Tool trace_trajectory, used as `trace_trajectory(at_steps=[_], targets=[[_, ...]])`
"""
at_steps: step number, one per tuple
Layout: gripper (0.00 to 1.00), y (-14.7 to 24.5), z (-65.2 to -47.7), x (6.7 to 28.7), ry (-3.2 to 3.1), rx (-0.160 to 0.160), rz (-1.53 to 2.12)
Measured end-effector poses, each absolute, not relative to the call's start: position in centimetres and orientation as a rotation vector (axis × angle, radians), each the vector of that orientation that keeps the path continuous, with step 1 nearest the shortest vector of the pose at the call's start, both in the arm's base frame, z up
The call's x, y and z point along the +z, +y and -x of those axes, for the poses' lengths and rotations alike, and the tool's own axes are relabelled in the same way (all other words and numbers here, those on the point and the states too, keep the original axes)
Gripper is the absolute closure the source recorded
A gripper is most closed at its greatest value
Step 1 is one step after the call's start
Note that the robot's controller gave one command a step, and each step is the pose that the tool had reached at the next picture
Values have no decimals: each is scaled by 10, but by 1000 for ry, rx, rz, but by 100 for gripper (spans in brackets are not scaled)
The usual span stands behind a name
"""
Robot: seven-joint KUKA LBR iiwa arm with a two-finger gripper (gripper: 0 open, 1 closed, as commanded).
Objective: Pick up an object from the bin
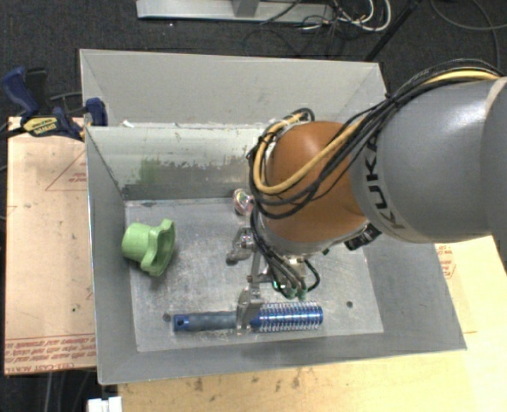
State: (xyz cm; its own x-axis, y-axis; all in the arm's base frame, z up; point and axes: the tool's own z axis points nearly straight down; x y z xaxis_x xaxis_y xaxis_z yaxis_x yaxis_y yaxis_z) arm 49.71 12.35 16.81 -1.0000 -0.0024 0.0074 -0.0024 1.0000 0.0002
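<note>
Brush point(284, 316): blue, we see it lying flat along the near wall of the bin point(279, 360).
Gripper point(247, 312): down at the brush's neck; we cannot tell how wide it stands or whether it grips.
Green cap point(148, 245): left of the brush, farther back, well apart.

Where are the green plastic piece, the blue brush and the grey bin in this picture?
Green plastic piece point(148, 245): camera view, on its round body.
Blue brush point(203, 322): camera view, on its dark handle.
Grey bin point(184, 166): camera view, on its back wall.
</note>
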Motion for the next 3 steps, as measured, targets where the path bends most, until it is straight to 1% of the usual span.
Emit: trace_trajectory(at_steps=[1, 2, 3], targets=[[0, 67, -487, 83, -3149, -4, -226], [100, 66, -485, 81, -3140, -3, -222], [100, 61, -497, 238, -3126, 0, -395]])
